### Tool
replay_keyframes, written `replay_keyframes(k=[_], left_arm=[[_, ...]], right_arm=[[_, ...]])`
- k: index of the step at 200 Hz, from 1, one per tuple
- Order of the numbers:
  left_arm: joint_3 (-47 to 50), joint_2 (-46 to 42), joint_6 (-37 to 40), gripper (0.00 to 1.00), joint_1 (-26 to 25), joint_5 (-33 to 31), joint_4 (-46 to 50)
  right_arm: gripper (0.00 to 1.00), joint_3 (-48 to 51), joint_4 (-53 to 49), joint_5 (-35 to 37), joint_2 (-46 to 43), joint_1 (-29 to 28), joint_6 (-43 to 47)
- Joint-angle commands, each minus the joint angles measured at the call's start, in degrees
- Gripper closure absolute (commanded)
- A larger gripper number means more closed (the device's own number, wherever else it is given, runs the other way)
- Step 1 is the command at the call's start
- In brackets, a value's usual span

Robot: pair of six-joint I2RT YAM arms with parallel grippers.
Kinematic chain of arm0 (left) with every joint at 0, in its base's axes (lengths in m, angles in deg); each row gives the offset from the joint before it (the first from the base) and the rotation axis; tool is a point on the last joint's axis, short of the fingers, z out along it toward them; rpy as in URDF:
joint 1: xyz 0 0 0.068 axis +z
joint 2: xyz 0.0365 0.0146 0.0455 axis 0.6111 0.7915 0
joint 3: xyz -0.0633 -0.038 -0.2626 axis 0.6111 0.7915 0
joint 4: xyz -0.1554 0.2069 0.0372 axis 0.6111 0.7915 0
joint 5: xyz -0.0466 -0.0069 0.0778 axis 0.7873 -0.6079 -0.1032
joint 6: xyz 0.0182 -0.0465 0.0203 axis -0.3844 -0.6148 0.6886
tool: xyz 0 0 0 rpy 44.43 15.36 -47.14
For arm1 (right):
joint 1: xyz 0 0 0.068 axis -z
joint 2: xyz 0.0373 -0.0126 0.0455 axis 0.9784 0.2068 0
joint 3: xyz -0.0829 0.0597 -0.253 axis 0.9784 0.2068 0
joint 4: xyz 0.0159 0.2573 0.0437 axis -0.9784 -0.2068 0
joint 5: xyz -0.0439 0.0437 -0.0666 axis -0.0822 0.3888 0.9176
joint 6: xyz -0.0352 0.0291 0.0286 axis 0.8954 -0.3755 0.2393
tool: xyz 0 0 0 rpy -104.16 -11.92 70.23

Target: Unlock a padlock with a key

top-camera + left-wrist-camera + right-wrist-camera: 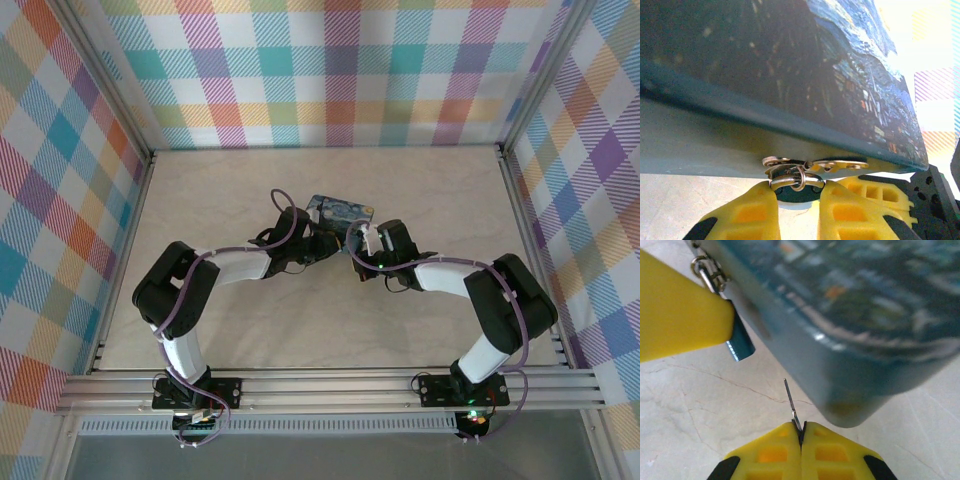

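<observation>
Against the front wall of the painted tin (850, 315), the left gripper (796, 194) is clamped on the small teal padlock (741, 346). Its silvery shackle (707, 277) hangs through the tin's clasp (840, 164). The hold looks meant to steady the lock body and keep its free end turned away from the tin, ready for the key (790, 397). Just off the tin's rounded corner, the right gripper (801, 432) is pinched tight on that key, the thin blade poking out past its fingertips. Bare table (700, 405) separates blade and padlock below the tin. The blade is not yet in the lock, and I cannot make out the keyhole. Lining up the tip looks like the job at hand.
</observation>
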Motion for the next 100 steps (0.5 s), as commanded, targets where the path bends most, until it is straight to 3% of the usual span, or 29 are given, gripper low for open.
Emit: replay_keyframes(k=[1, 64, 100], left_arm=[[0.52, -2.71, -0.68, 0.83, -0.7, -0.65, -0.74], [0.76, -3.43, -0.61, 0.83, -0.79, -0.59, -0.55], [0.65, -3.59, -0.8, 0.83, -0.88, -0.68, -0.46]], right_arm=[[0.97, -1.53, 0.9, 2.41, 0.5, -0.11, 2.0], [0.97, -3.02, 1.17, 1.94, 1.04, 1.22, 2.72], [0.97, -3.07, 0.63, -2.43, 0.22, 1.24, 3.02]])
